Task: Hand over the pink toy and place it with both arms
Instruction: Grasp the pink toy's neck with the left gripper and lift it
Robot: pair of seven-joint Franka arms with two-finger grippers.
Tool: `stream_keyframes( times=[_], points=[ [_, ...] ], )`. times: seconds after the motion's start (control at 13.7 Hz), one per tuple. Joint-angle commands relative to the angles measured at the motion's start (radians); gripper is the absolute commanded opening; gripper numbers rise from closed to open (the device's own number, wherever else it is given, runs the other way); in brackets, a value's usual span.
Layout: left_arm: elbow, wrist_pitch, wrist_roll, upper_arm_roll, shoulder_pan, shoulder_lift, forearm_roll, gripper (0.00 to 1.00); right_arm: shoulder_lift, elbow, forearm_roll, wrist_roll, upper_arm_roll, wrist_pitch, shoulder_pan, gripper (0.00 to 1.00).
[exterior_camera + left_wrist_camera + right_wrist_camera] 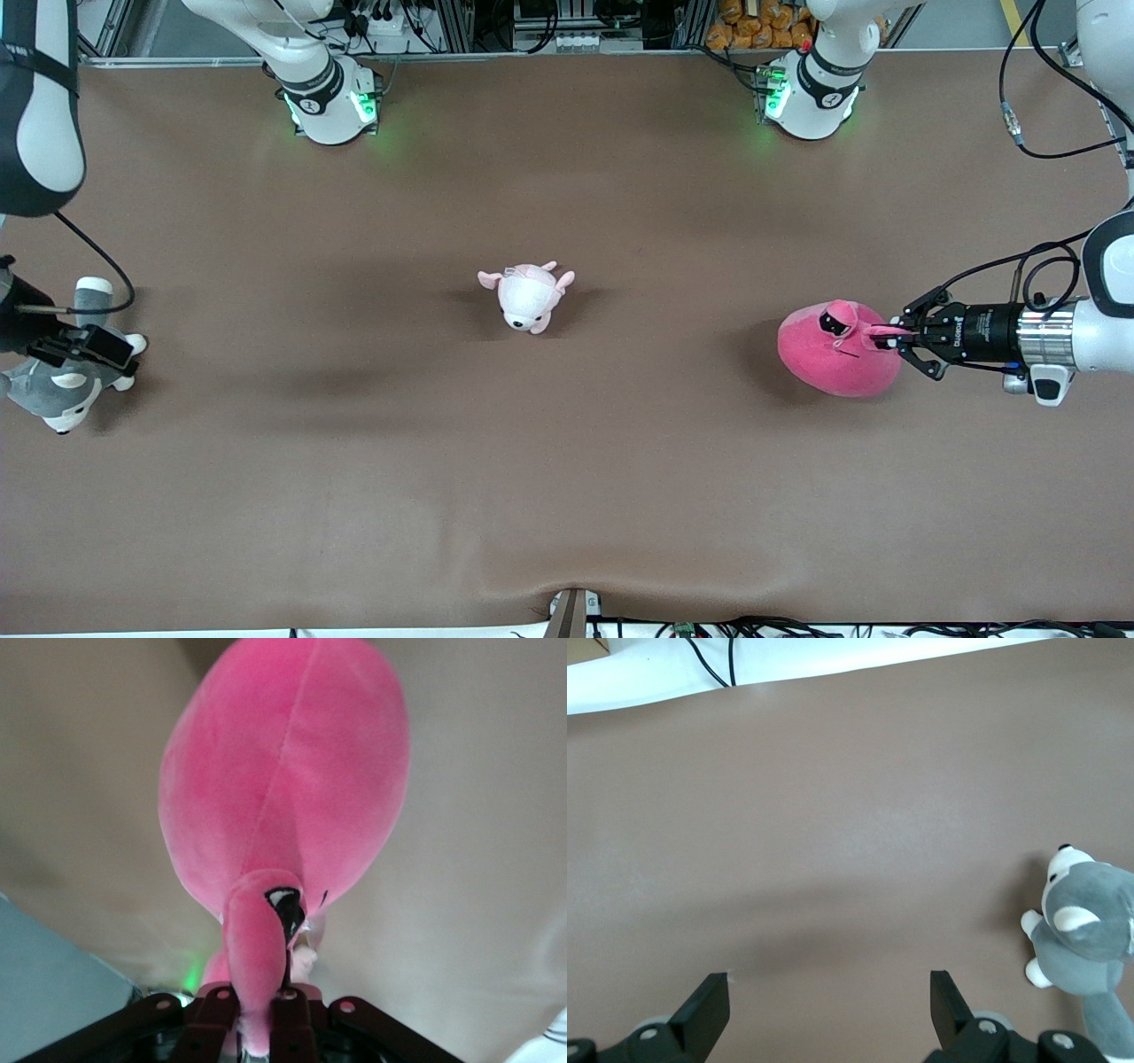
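Fingers of the left gripper [889,336] are pinched tight on a floppy ear of the pink toy [837,361], which hangs above the table [567,461] toward the left arm's end. In the left wrist view the ear runs straight down between the closed fingers [217,1014], and the toy's [283,771] round body swells out past them over the bare brown cloth. The left arm [1054,337] is held well above the table, its wrist slanting down toward the toy, black cables looping off its forearm.

Brown cloth covers the whole table, with a small wrinkle at the edge nearest the front camera. Along the edge by the arm bases there are metal frames, cables and green lights glowing at both bases.

At the right arm's end of the table the right gripper [89,347] hangs high with its fingers [709,1014] spread wide and nothing between them, over the grey-and-white plush dog [62,390]. The right wrist view shows the dog [1085,948] just off to one side of the open fingers. That arm is moving.

Between the two grippers, about mid-table and well apart from each, lies a pale-pink-and-white plush animal [527,297]. Only bare cloth lies between it and the pink toy.
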Motion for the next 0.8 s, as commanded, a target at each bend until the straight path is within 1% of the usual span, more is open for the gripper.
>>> stream_keyframes(
  times=[0.0, 0.07, 0.22, 0.36, 0.51, 0.73],
  points=[
    [0.051, -0.036, -0.151, -0.039, -0.003, -0.01, -0.066, 0.0, 0.003, 0.032, 0.012, -0.003, 0.012, -0.018, 0.005, 1.0],
    [0.052, -0.035, -0.204, -0.056, -0.003, -0.012, -0.087, 0.0, -0.003, 0.033, 0.012, -0.007, 0.015, -0.02, 0.014, 1.0],
    [0.064, -0.031, -0.314, -0.062, -0.007, -0.01, -0.161, 0.0, -0.011, 0.036, 0.012, -0.006, 0.017, -0.02, 0.072, 1.0],
    [0.078, -0.031, -0.371, -0.065, -0.009, -0.01, -0.178, 0.0, -0.014, 0.044, 0.002, -0.003, 0.017, -0.023, 0.14, 1.0],
    [0.107, -0.031, -0.434, -0.064, -0.038, -0.009, -0.178, 0.0, -0.029, 0.05, -0.001, -0.001, 0.015, -0.098, 0.195, 1.0],
    [0.115, -0.012, -0.543, -0.064, -0.085, -0.014, -0.192, 0.0, -0.051, 0.065, 0.015, -0.012, 0.022, -0.286, 0.206, 1.0]
  ],
)
